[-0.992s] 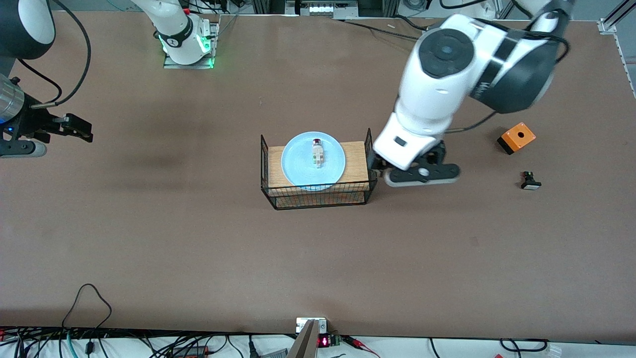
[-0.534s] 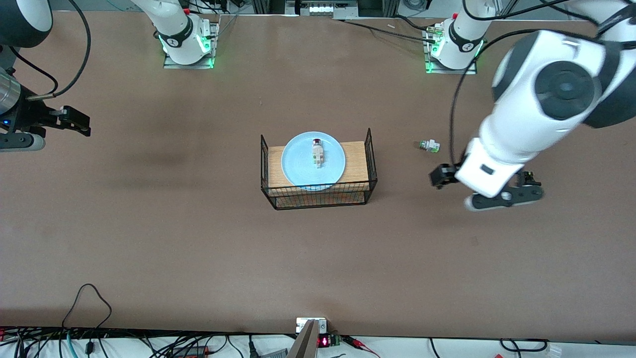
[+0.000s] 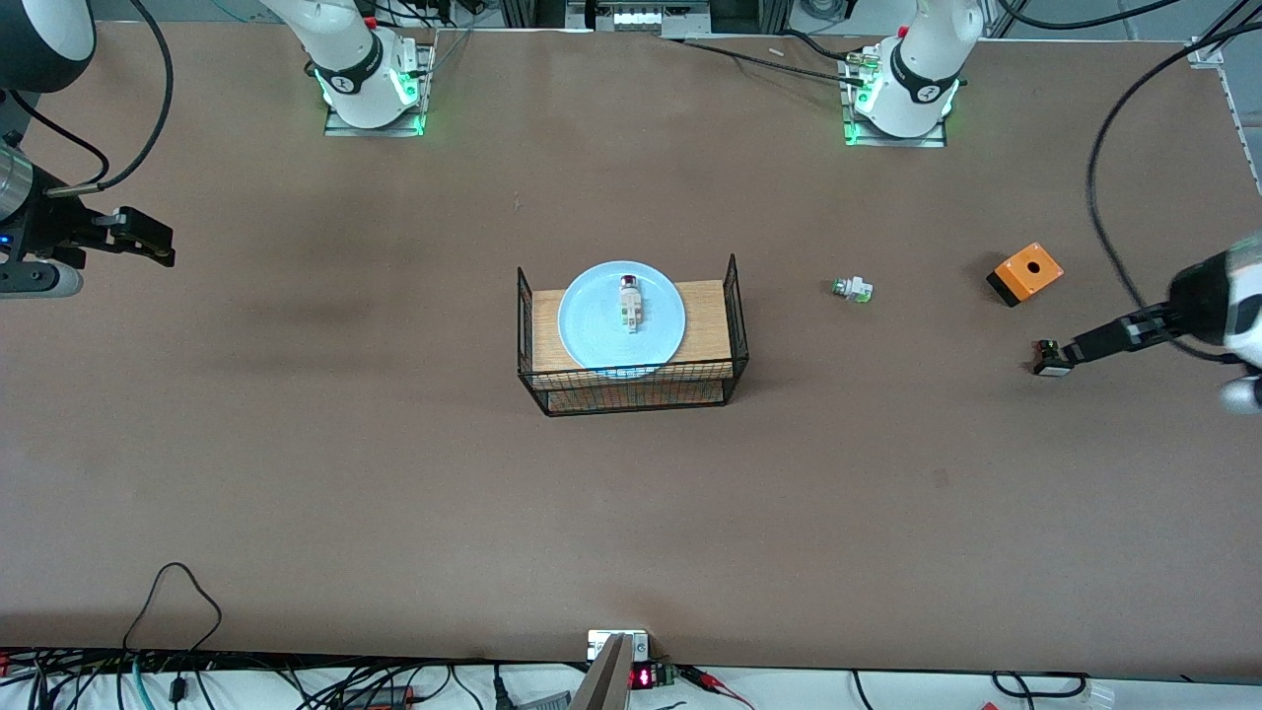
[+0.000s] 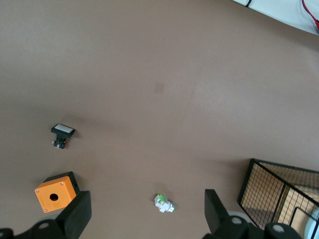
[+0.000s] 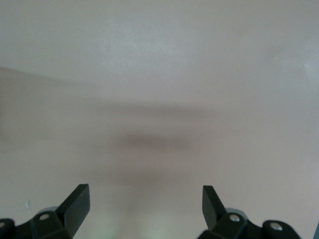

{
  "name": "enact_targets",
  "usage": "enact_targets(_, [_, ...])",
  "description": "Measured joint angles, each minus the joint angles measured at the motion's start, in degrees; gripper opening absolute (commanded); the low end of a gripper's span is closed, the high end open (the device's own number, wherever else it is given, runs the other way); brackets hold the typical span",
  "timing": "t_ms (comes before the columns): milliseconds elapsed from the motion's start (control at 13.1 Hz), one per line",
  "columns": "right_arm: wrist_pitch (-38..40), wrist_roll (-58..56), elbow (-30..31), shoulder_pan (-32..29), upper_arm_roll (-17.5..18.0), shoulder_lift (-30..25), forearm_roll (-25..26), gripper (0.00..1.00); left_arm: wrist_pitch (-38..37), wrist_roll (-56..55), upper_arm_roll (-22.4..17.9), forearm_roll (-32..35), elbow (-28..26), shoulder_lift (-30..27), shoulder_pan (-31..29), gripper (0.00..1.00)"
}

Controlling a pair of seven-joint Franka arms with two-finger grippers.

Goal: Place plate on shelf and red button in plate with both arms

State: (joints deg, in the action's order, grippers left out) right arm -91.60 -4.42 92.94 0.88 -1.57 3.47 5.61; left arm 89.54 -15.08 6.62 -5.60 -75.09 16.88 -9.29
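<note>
The pale blue plate (image 3: 596, 330) lies on the wooden board inside the black wire rack (image 3: 631, 380) at mid-table. The red button (image 3: 630, 302), a white part with a red cap, lies on the plate. My left gripper (image 3: 1081, 347) is open and empty, high over the left arm's end of the table, above the black button (image 3: 1051, 359). In the left wrist view its gripper (image 4: 147, 209) is wide open, with a white-green part in view between the fingers. My right gripper (image 3: 146, 242) is open and empty over the right arm's end of the table; its wrist view (image 5: 144, 204) shows only bare table.
A white part with a green cap (image 3: 852, 289) lies between the rack and an orange box (image 3: 1025, 272). The left wrist view shows the same white part (image 4: 163, 203), the orange box (image 4: 54, 193), the black button (image 4: 62, 133) and a corner of the rack (image 4: 271, 191).
My left arm has swung away from beside the rack to the left arm's end of the table, uncovering the white-green part and orange box. My right gripper has risen slightly.
</note>
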Motion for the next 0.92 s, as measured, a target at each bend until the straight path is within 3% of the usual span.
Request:
enact_targets(305, [0.0, 0.0, 0.0, 0.0, 0.0, 0.2, 0.0, 1.00, 0.3, 2.5, 0.4, 0.1, -6.0, -3.9, 0.0, 1.00])
enact_targets(534, [0.0, 0.0, 0.0, 0.0, 0.0, 0.3, 0.0, 1.00, 4.7, 5.2, 0.5, 5.3, -7.9, -5.0, 2.1, 1.00])
enact_targets(916, [0.0, 0.1, 0.0, -0.1, -0.2, 0.5, 0.0, 1.00, 9.4, 11.0, -0.2, 6.3, -12.7, -7.7, 3.4, 1.00])
